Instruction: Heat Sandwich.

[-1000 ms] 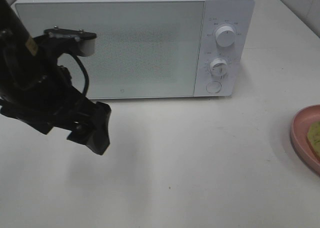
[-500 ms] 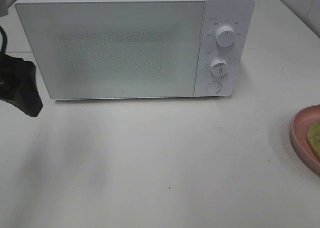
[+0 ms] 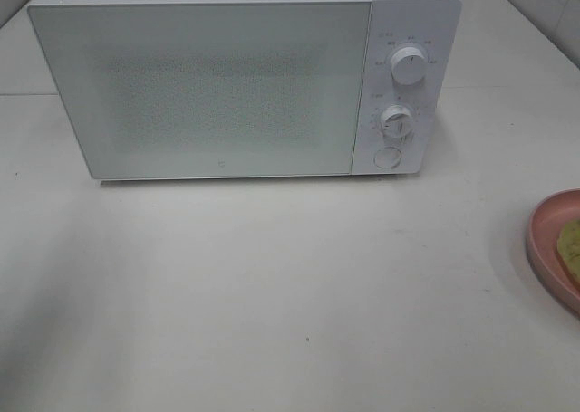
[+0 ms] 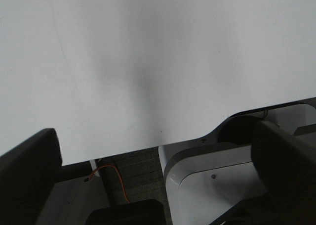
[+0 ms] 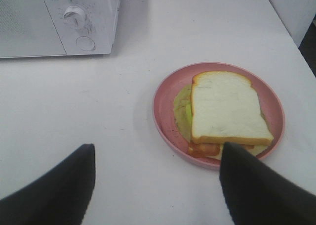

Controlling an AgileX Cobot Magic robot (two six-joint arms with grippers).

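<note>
Now | sandwich (image 5: 228,115) on plate (image 5: 165,104), just beyond right gripper (image 5: 158,185) | jaws apart, empty

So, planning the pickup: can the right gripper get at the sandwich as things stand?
Probably yes: the right gripper is open just short of the sandwich, which lies uncovered on the pink plate.

The sandwich (image 5: 224,112) lay flat on a round pink plate (image 5: 163,106), narrower than the plate. Its top slice was pale tan bread with a darker crust, and yellow-green and reddish filling showed at its edges. It lay ahead of the right jaws, nearer the far-side jaw, which overlapped the plate's near rim, and untouched by either jaw.
</note>
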